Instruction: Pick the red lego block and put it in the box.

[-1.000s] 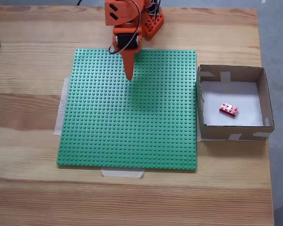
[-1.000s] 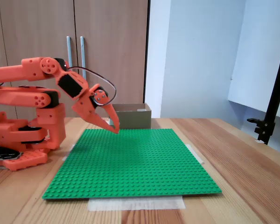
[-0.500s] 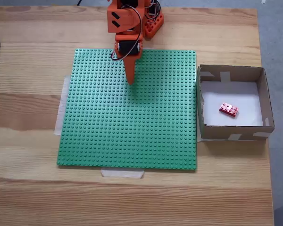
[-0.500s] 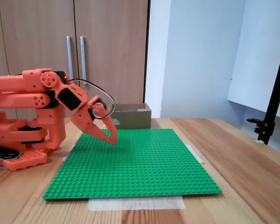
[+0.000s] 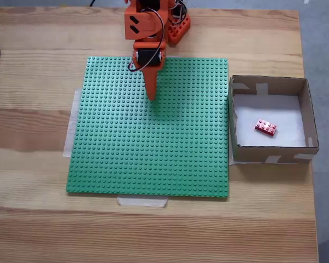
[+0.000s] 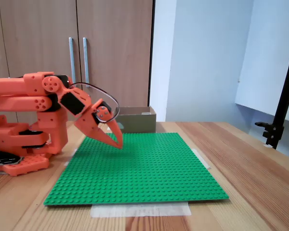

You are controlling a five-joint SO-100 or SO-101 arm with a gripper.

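The red lego block (image 5: 266, 127) lies on the white bottom of the box (image 5: 312, 121), a shallow brown cardboard box right of the green baseplate (image 5: 148, 148). In a fixed view from the side, the box (image 6: 137, 119) stands behind the baseplate (image 6: 139, 166) and the block is hidden by its walls. My orange gripper (image 5: 151, 96) hangs just above the baseplate's upper middle, far left of the box, fingers together and pointing down with nothing held. From the side, the gripper (image 6: 118, 143) tips toward the plate.
The arm's base (image 5: 175, 24) sits at the table's top edge, folded low on the left from the side (image 6: 24, 144). Pale tape (image 5: 142, 201) holds the baseplate to the wooden table. A black stand (image 6: 279, 110) rises at the right.
The gripper dropped lower toward the baseplate and shifted slightly forward as the arm folded down. The block has stayed still in the box.
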